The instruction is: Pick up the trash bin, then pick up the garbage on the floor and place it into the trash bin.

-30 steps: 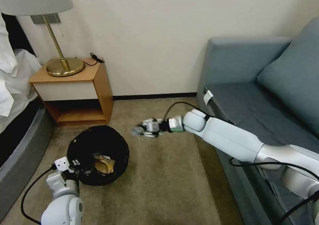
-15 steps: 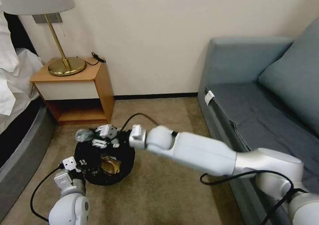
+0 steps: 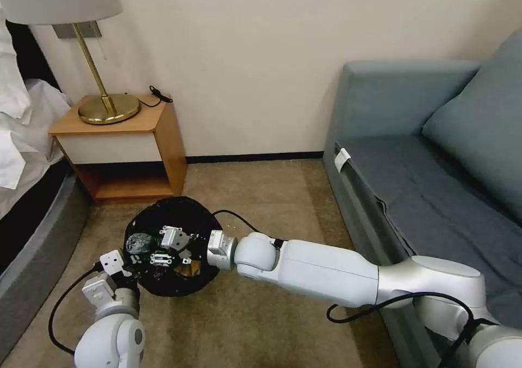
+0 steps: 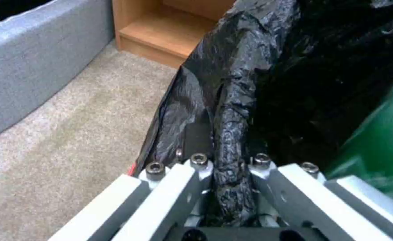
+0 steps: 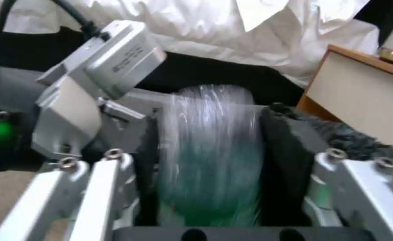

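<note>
Two pincers are at work in the lower left of the head view. Left pincer (image 3: pixel 128 266) sits at the lower-left rim of the trash bin (image 3: pixel 179 286); in the left wrist view its fingers (image 4: pixel 196 167) are pinched on a fold of the black bag lining (image 4: pixel 232 110) at the bin's edge. Bin stands on the beige carpet (image 3: pixel 283 194), just below the wooden nightstand (image 3: pixel 122 145).

Right arm reaches across from the lower right of the frame, and the right pincer (image 3: pixel 157 245) is over the bin's opening. It is letting go of the small clear bottle (image 3: pixel 136 244), which sticks out toward the left side of the bin mouth. Right wrist view: bottle (image 5: pixel 209 154) is between the two dark pads (image 5: pixel 285 147), clear at the far end, green label toward the pincer base; the outline is blurred. Bottle is being released. Inside of the bin is something brown and crumpled.

Grey sofa (image 3: pixel 435 183) fills the right of the head view.
</note>
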